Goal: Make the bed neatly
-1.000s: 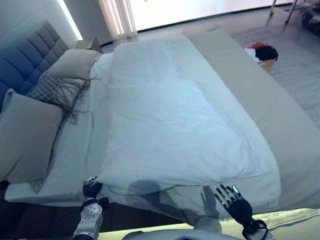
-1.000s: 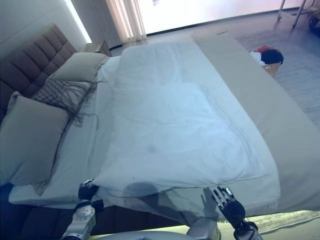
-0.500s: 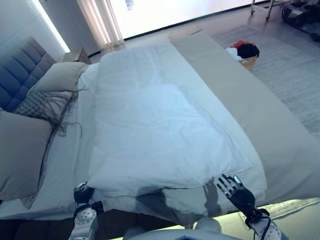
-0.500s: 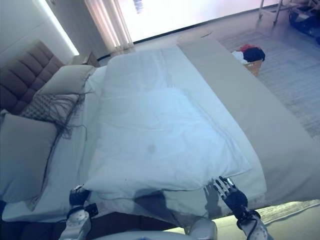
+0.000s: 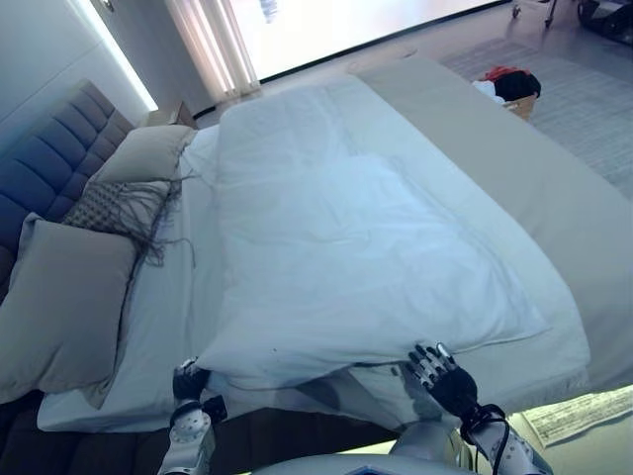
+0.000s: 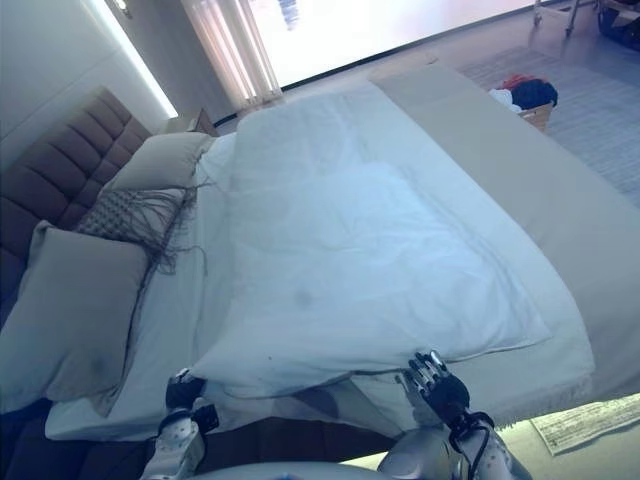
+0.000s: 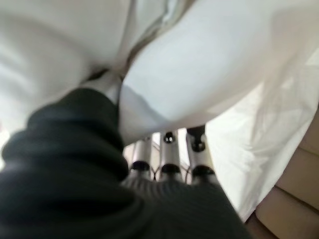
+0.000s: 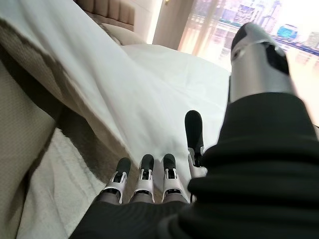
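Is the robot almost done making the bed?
Partly. The pillows sit at the headboard. The white duvet lies spread but folded short and askew. The left hand is tucked under its near edge; the open right hand reaches that edge. Left: pull it straight over the beige cover.

The right hand [image 5: 442, 374] has moved forward to the duvet's [image 5: 366, 267] near edge, fingers extended.

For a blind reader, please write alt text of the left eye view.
A white duvet lies folded over a bed, the robot's left hand and right hand at its near edge. Grey pillows line the padded headboard.
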Available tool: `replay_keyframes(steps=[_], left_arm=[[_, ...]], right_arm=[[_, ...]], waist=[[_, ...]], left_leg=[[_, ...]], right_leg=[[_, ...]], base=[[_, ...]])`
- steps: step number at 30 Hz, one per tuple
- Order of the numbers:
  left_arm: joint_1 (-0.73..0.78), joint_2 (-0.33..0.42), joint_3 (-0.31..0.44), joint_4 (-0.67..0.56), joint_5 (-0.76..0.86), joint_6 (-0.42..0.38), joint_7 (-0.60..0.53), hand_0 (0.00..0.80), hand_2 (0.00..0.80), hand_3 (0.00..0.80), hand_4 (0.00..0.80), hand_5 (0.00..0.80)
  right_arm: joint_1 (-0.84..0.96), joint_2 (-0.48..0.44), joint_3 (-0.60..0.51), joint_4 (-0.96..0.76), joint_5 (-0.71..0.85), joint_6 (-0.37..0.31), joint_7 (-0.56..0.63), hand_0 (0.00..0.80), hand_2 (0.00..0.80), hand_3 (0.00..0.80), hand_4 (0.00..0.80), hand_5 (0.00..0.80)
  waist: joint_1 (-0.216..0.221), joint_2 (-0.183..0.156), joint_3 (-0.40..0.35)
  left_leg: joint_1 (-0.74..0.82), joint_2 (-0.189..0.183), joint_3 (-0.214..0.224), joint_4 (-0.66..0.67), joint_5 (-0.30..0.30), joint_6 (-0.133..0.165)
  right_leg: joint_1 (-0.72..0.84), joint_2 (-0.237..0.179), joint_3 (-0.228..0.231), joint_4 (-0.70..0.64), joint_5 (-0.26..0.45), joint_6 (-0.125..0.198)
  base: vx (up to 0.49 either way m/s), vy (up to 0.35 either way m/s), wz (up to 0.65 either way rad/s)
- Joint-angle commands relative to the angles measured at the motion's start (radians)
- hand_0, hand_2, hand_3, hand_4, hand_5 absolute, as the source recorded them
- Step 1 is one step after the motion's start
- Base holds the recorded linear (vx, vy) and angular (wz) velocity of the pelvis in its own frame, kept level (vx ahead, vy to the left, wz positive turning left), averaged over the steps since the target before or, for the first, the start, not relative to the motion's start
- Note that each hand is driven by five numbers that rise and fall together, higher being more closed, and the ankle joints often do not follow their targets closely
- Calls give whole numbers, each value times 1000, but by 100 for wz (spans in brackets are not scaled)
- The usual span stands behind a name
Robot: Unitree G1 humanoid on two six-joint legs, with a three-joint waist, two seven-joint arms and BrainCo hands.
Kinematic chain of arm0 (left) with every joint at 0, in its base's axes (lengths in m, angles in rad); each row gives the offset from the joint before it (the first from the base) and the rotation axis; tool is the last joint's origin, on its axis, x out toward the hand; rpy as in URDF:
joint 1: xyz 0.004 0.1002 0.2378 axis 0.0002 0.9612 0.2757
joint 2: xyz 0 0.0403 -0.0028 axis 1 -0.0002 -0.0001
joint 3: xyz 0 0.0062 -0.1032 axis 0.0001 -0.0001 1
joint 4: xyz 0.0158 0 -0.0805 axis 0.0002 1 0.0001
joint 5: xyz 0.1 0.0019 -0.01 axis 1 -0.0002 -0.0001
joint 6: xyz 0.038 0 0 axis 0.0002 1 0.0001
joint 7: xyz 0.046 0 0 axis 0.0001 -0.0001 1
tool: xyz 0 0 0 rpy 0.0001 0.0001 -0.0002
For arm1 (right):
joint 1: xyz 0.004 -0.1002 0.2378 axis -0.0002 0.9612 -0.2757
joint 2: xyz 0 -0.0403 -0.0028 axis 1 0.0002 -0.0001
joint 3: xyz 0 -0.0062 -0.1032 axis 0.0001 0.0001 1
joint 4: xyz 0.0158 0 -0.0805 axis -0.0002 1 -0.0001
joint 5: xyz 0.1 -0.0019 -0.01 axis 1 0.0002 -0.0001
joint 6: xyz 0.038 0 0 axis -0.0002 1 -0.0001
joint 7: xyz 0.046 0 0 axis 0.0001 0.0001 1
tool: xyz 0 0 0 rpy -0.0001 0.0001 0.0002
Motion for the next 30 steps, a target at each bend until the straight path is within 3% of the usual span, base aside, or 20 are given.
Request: replay_keyframes(steps=[1,2,4,6,8,9,13,14,15,17,22,30], left_arm=[[-77,195,146,-88,-7,-106,56,800,800,800,800,800],[-76,198,145,-95,-3,-100,52,800,800,800,800,800],[-84,209,135,-111,-14,-86,55,800,800,800,800,800],[-108,226,133,-117,-39,-69,67,800,800,800,800,800],[-133,244,137,-118,-51,-42,76,800,800,800,800,800],[-140,246,135,-116,-52,-32,80,800,800,800,800,800],[-154,237,110,-116,-7,-13,113,800,800,800,800,800],[-162,232,97,-115,1,-9,118,800,800,800,800,800],[-175,228,81,-110,11,-5,121,800,800,800,800,800],[-185,236,81,-114,20,25,114,800,800,800,800,800],[-159,225,118,-64,-2,25,106,800,800,800,800,800],[-91,253,199,15,107,-14,208,800,800,800,800,800]], right_arm=[[-74,34,-15,-94,27,-53,-6,0,0,0,0,0],[-74,39,-12,-98,29,-60,-9,0,0,0,0,0],[-71,53,-10,-118,16,-77,4,0,0,0,0,0],[-74,67,-16,-109,-1,-84,24,0,0,0,0,0],[-78,75,-16,-85,24,-84,25,0,0,0,0,0],[-73,81,-12,-85,44,-83,17,0,0,0,0,0],[-40,89,25,-57,102,-99,5,0,0,0,0,0],[-39,88,31,-51,111,-105,-12,0,0,0,0,0],[-33,90,36,-48,114,-116,-11,0,0,0,0,0],[-31,88,55,-27,119,-131,-4,0,0,0,0,0],[-12,98,44,-43,87,-113,-11,0,0,0,0,0],[7,90,19,-49,79,-83,-13,0,0,0,0,0]], waist=[[68,-60,33],[71,-66,33],[74,-84,33],[69,-91,36],[61,-91,30],[57,-90,24],[73,-103,-20],[70,-105,-25],[66,-107,-27],[79,-106,-30],[75,-91,-59],[77,-88,-59]], left_leg=[[-129,61,-92,273,-96,29],[-133,52,-93,281,-108,36],[-148,7,-78,286,-129,71],[-141,-19,-30,273,-140,97],[-133,-55,-23,237,-133,128],[-132,-70,-27,211,-119,139],[-103,-97,-29,82,-42,150],[-103,-97,-40,71,-31,146],[-106,-96,-45,64,-21,141],[-98,-81,-18,37,-1,128],[-80,-73,19,26,2,119],[-78,-86,1,87,-39,137]], right_leg=[[180,-59,-61,-357,365,9],[183,-64,-57,-373,383,13],[173,-84,-43,-427,485,15],[135,-92,-41,-417,563,15],[97,-55,-8,-335,532,15],[98,-17,4,-305,495,7],[169,177,-109,-342,356,-47],[185,202,-96,-380,346,-58],[195,215,-83,-406,346,-64],[232,235,-150,-432,311,-72],[271,258,-187,-471,272,-82],[276,273,-173,-449,238,-110]], base=[[-44,98,-16],[-63,122,-16],[-97,144,-10],[-103,199,-12],[-55,226,-29],[-21,171,-36],[42,23,-18],[44,-117,-15],[11,-96,5],[12,-69,32],[56,3,20],[50,-8,1]])
